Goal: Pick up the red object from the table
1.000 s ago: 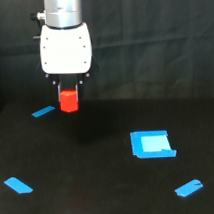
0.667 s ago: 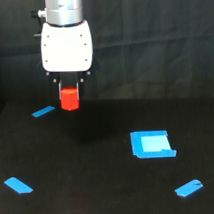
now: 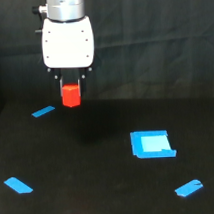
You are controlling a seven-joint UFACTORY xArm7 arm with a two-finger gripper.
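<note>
it looked like a lab test bench. a black backdrop [image 3: 157, 38] hung behind the matte black table [image 3: 97, 170], which bore blue tape strips [image 3: 43, 111].

Red-orange block [image 3: 71, 95] — matte black table [image 3: 98, 195] — blue tape strips [image 3: 18, 185].

No text, label, brand or number is legible anywhere; the white gripper housing [image 3: 67, 41] appears unmarked, though the view is rather soft.
</note>
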